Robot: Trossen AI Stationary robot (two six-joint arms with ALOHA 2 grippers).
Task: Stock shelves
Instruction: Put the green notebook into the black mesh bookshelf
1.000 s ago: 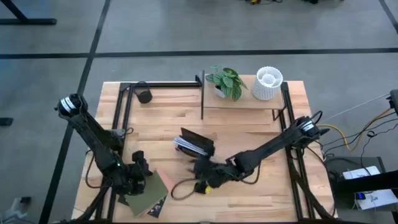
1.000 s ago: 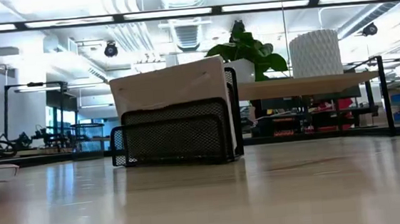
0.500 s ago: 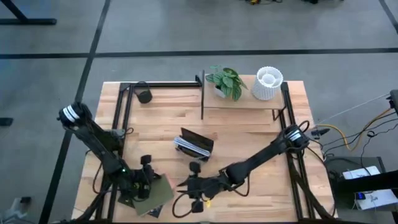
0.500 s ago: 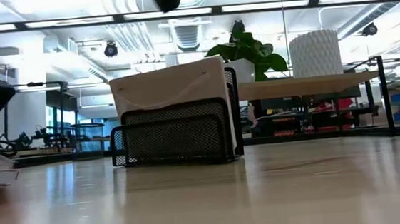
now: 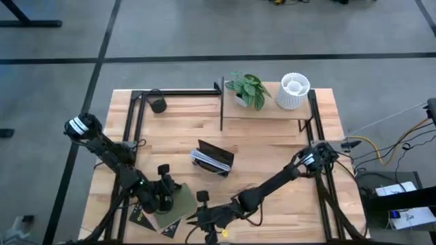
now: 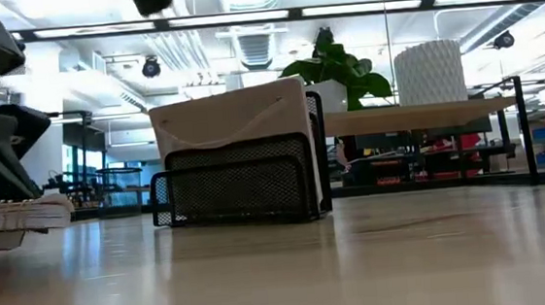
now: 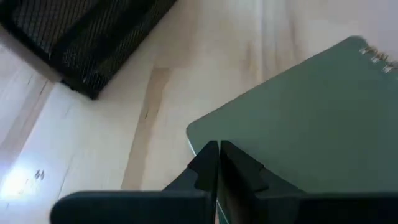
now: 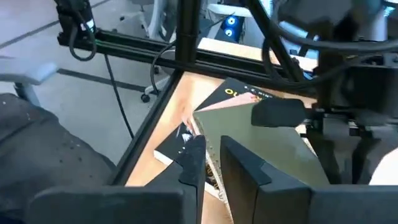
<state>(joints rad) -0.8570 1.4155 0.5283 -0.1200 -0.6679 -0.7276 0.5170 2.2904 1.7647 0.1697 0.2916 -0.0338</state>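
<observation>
The right arm has swung toward the near-left corner since the earlier frames. Left pincer [image 5: 165, 192] is pinched onto the green notebook's [image 5: 178, 203] edge; right pincer [image 5: 204, 216], slightly parted and empty, hovers just beside. Shelves [image 5: 262, 112] stand far right across the bench [image 5: 272, 156].

My right gripper [image 5: 204, 216] has moved away from the black mesh rack [image 5: 212, 158], down to the table's near edge, and now sits just beside the green notebook [image 5: 178, 203]. My left gripper [image 5: 163, 192] has slid closer to the rack and now sits on the notebook. The notebook has turned a bit. A black book [image 5: 139, 216] now peeks out from under it.
</observation>
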